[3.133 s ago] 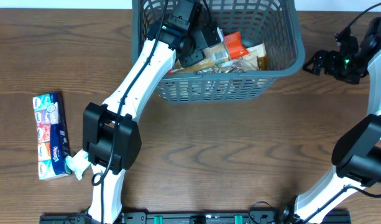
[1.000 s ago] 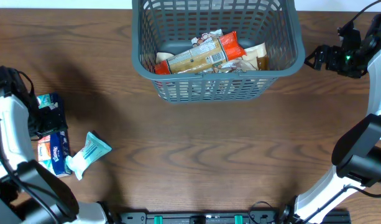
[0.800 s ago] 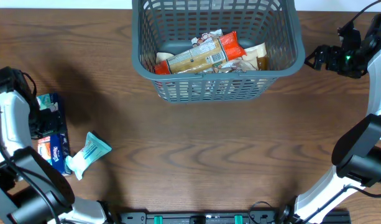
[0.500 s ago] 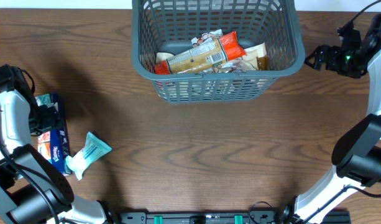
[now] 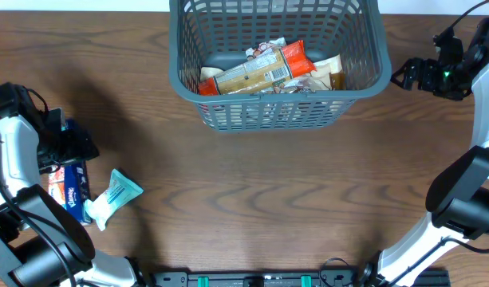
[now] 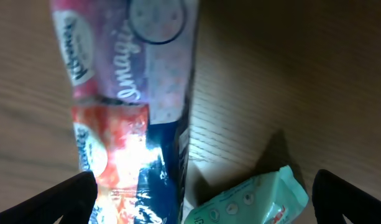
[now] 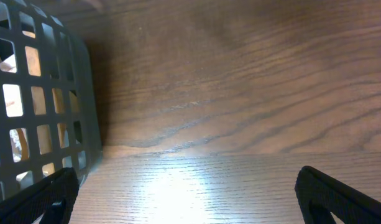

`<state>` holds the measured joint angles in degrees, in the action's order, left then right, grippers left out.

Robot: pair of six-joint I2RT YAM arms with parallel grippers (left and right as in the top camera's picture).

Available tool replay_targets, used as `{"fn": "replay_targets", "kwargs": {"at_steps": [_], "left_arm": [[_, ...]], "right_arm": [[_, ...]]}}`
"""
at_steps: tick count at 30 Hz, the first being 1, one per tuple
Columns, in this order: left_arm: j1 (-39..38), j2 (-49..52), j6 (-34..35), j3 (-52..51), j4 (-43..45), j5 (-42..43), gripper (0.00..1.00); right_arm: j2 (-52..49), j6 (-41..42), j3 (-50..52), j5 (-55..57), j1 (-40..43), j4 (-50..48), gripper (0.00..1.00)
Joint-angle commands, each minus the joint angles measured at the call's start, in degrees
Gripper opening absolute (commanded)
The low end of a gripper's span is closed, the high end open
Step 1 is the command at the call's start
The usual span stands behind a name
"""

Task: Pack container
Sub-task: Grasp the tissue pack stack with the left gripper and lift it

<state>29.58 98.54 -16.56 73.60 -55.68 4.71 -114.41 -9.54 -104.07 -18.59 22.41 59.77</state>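
Container (image 5: 268,112), standing where?
At the far middle of the table (image 5: 268,207), upright. Far rim cut off by the top of the overhead view.

Holding what?
An orange-and-tan packet (image 5: 260,70) lying slantwise on top. Paler packets (image 5: 328,70) beneath and beside it, mostly covered and hard to tell apart through the lattice.

And the right gripper (image 5: 408,77)?
Hanging just beside the right wall, on the outside. Spread wide in the wrist view, nothing clasped. Only the dark tips visible at the bottom corners, bare wood between them and a slice of slotted wall at the left.

And the left gripper (image 5: 69,145)?
Well apart from all that, over at the table's left edge, above the tissue pack (image 5: 66,190). Also spread wide and grasping nothing. Tips barely inside the lower corners of the wrist view, either side of the pack.

Touching the pack?
Cannot tell. From overhead, hides the pack's far half. Close up, blurred and glare-struck: pink and purple panels, then orange, then dark blue, with the lettering only partly legible.

Anything else nearby?
A teal packet (image 5: 114,194) at the pack's near end, tilted. Touching it or just beside it, hard to say. Only one corner in the wrist view, cropped by the bottom edge.
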Motion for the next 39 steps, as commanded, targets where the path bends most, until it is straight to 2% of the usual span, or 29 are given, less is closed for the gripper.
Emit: {"fn": "replay_targets", "kwargs": {"at_steps": [1,8,21,37,39], "left_arm": [[0.31,0.26,-4.83,-0.11,0.04,0.66,0.99],[0.37,0.26,-4.83,-0.11,0.52,-4.37,0.99],[5.14,0.59,-4.83,-2.21,3.56,-3.87,0.98],[5.11,6.49,-3.26,-10.56,11.76,-2.12,0.99],[5.11,6.8,-3.26,-10.56,11.87,-2.12,0.88]], "right_arm": [[0.28,-0.83,0.15,0.22,-0.66,0.17,0.99],[0.28,-0.83,0.15,0.39,-0.66,0.13,0.99],[0.28,-0.83,0.15,1.88,-0.66,0.11,0.99],[0.28,-0.81,0.15,1.86,-0.66,0.0,0.97],[0.28,-0.81,0.15,1.86,-0.66,0.02,0.97]]}}
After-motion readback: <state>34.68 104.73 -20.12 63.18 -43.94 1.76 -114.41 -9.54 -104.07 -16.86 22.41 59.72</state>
